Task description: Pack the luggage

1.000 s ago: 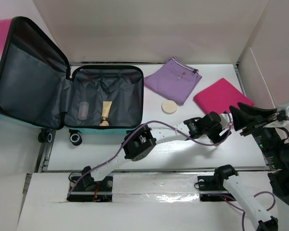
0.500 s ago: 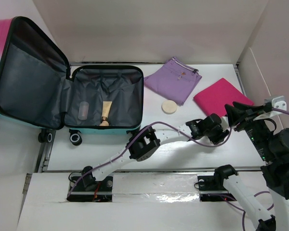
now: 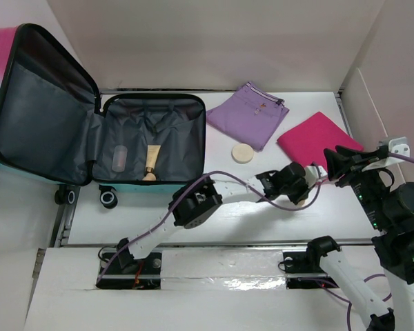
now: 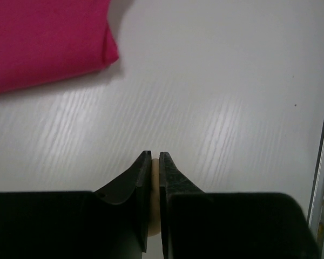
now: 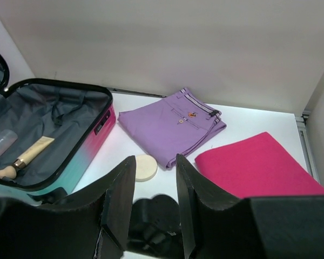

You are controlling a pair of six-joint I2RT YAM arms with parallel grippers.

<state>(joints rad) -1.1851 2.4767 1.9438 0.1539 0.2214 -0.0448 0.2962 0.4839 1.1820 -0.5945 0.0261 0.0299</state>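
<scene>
Luggage (image 3: 45, 131), lying open, looks stiff, light and smooth-shelled, best taken by its shell edge, while well to its right the left gripper (image 4: 155, 162) is clamped on a thin cream piece (image 4: 155, 194) and the right gripper (image 5: 155, 159) hangs part-open, empty.

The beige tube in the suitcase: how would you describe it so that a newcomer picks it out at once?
Start at the open luggage on the left of the table, whose flat-lying half holds two small things on its grey lining. The beige tube is the right-hand one of the pair in the top view. It is opaque with a brown band near its near end, unlike the stubby, see-through clear bottle beside it.
</scene>
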